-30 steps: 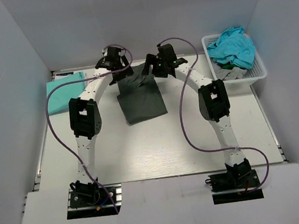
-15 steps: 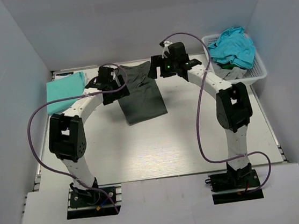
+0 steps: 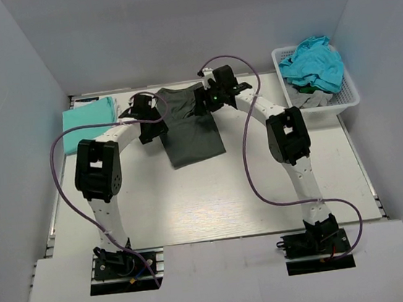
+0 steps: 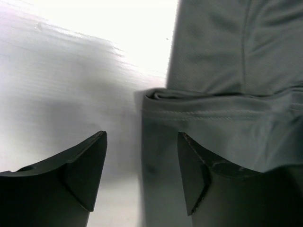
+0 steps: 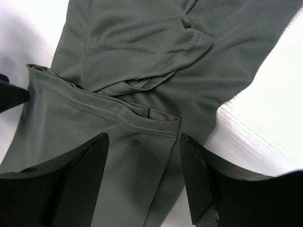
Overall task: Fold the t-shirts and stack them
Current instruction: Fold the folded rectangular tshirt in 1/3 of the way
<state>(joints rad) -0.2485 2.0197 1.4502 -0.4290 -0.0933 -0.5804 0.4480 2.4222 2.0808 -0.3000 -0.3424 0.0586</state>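
A dark charcoal-grey t-shirt lies partly folded on the table at the back centre. My left gripper is open at the shirt's left edge; in the left wrist view its jaws straddle a folded grey hem. My right gripper is open over the shirt's upper right part; in the right wrist view its jaws hover above a stitched hem. A folded mint-green t-shirt lies at the back left. A teal t-shirt and a grey one lie in the basket.
A white lattice basket stands at the back right. White walls close in the table on three sides. Purple cables loop over both arms.
Both grippers have moved down onto the top of the grey shirt. The shirt's upper part now lies spread toward the back.
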